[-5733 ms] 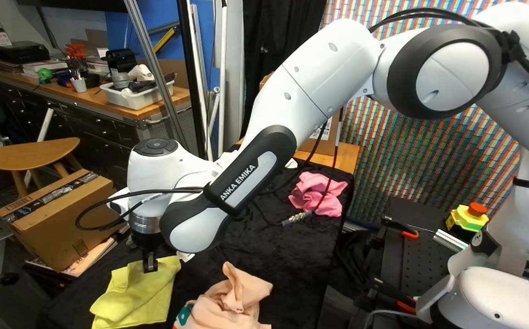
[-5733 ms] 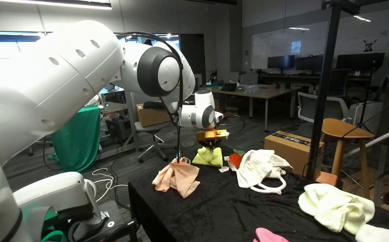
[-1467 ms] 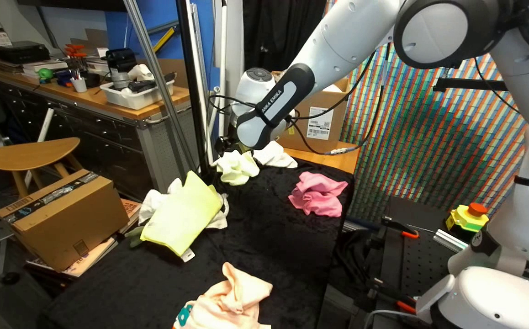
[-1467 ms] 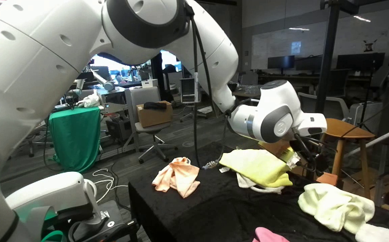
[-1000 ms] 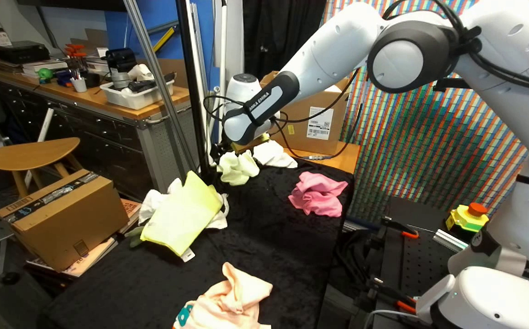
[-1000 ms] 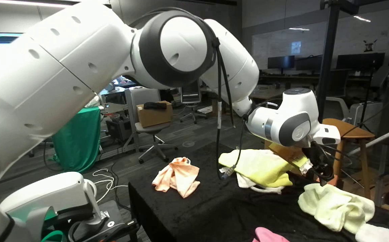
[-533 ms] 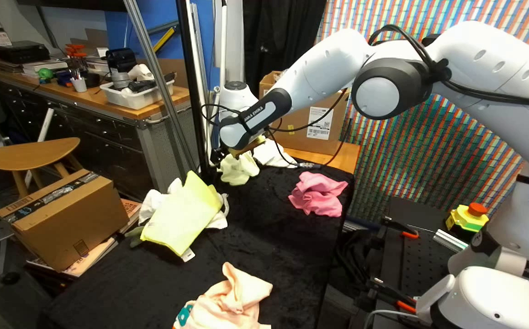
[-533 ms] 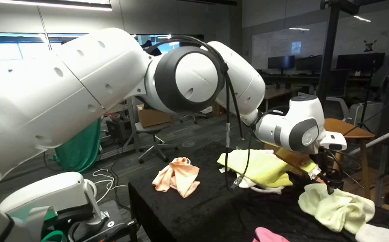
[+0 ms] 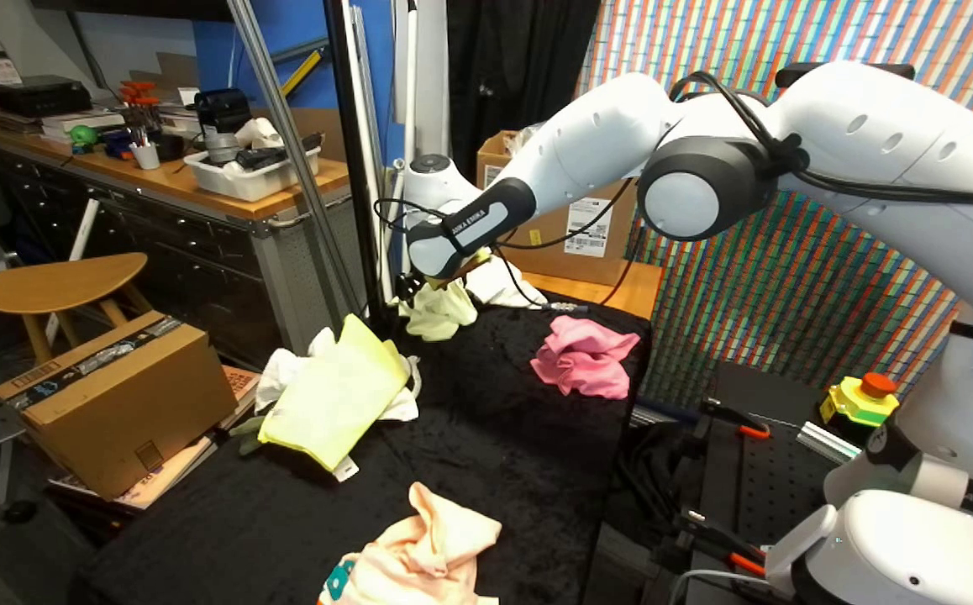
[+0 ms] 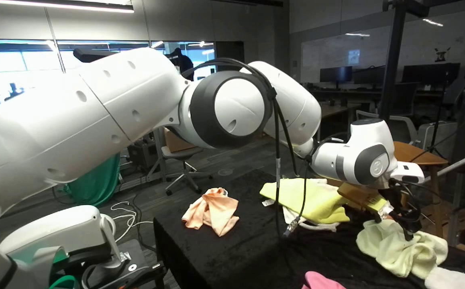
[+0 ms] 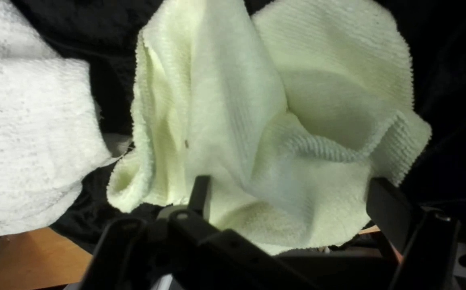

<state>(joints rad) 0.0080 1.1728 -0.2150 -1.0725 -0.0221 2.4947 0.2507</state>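
My gripper (image 11: 289, 181) stands open above a crumpled pale yellow-green towel (image 11: 237, 96), with one finger (image 11: 201, 195) at the left and the other at the right of its near part. Towel cloth shows between the fingers; whether they touch it I cannot tell. In both exterior views this towel (image 10: 401, 251) lies at the table's edge, and the arm partly hides the gripper. Beside it is a white cloth (image 11: 36, 133). A bright yellow cloth (image 9: 335, 395) lies draped over another white cloth (image 9: 402, 403).
A pink cloth (image 9: 587, 357) and a peach cloth (image 9: 428, 546) lie on the black-covered table (image 9: 503, 470). A dark upright post (image 9: 356, 151) rises close to the hand. From the arm hangs a cable with a metal connector (image 10: 292, 226). A cardboard box (image 9: 596, 227) stands behind.
Earlier the gripper was down at the yellow cloth; that cloth now lies over the white one. The hand has since travelled to the pale towel and sunk closer to it.
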